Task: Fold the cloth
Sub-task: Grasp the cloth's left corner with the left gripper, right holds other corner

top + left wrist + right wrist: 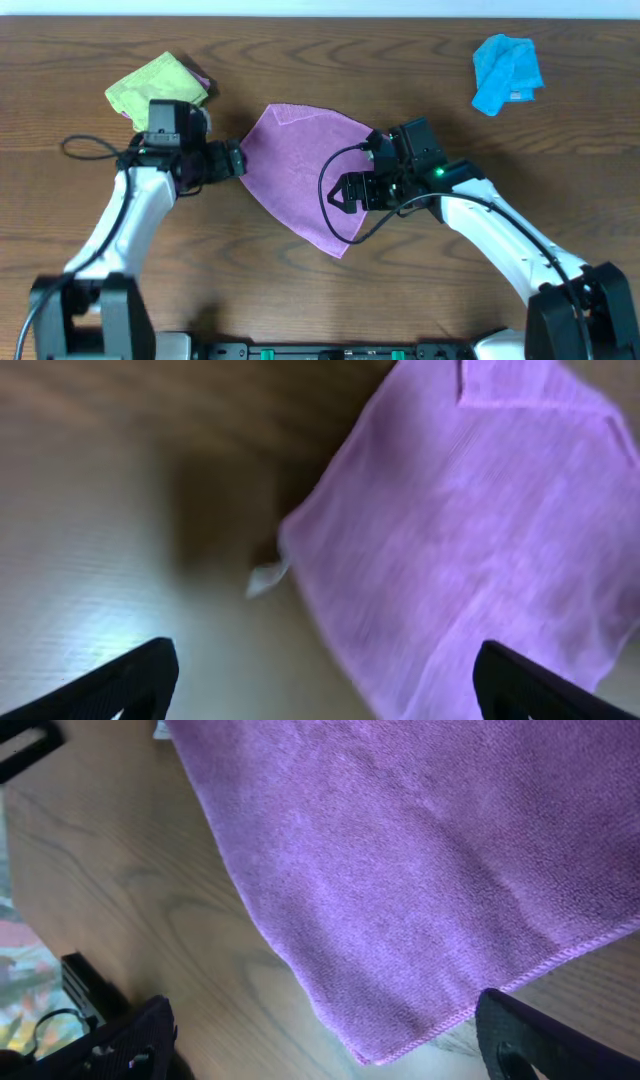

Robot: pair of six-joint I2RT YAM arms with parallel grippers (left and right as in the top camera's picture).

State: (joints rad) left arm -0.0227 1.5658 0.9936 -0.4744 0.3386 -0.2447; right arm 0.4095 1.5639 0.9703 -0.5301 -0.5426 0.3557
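Note:
The purple cloth (300, 170) lies flat on the wooden table, folded over, with one corner pointing to the front. Its small white tag (266, 577) sticks out at the left edge. My left gripper (238, 160) is open and empty at the cloth's left edge, its fingers (325, 680) spread over the edge and bare wood. My right gripper (345, 192) is open and empty over the cloth's right side. In the right wrist view its fingers (330, 1040) straddle the cloth's front corner (375, 1050).
A lime-green cloth (155, 88) lies bunched at the back left, behind my left arm. A bright blue cloth (506, 72) lies crumpled at the back right. Black cables loop from both arms.

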